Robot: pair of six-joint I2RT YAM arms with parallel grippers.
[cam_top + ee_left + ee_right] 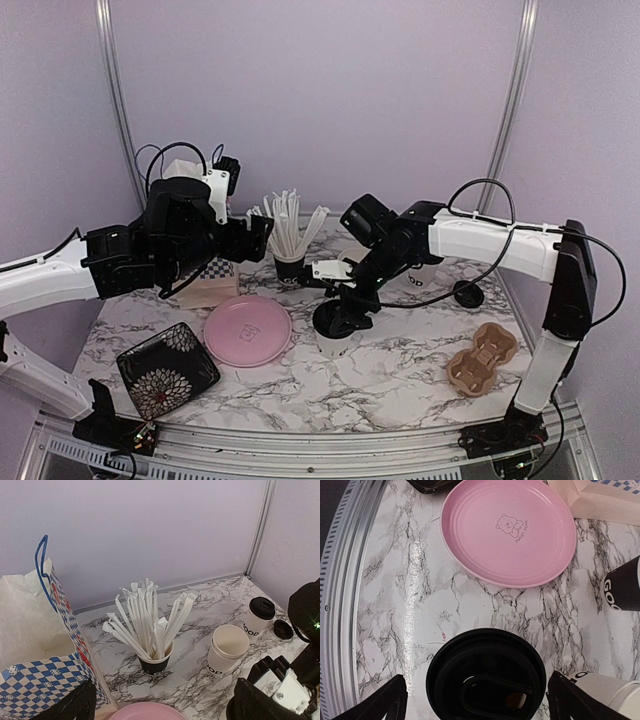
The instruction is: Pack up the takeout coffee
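Overhead first. The right gripper (338,316) hangs low over a capped cup (336,346) at centre frame, just right of the pink plate (248,330). The cup's white body shows below the black fingers. A second cup (416,281) stands to the right, under the right forearm, with a loose lid (467,293) just beside it. The left gripper (262,232) is up and left of centre, over the checked bag (212,284). It is near the black cup of sticks (288,262) and well apart from every coffee cup. A cardboard carrier (483,355) lies at lower right.

Left wrist view: the left fingers (70,706) are spread wide at the bottom corners, with nothing held between them. The bag is at frame left and the sticks at centre. An open cup (228,647), unlidded, sits right of centre. The second cup, lid on, is at upper right with the loose lid beside it.

Right wrist view: the black lid of the capped cup fills the bottom centre, between the two right fingers (385,700). The jaws are spread wide and astride it — not clamped. Marble shows between the finger at frame left and the lid rim. The other finger is close to the rim; whether it touches, cannot tell. The pink plate lies above.
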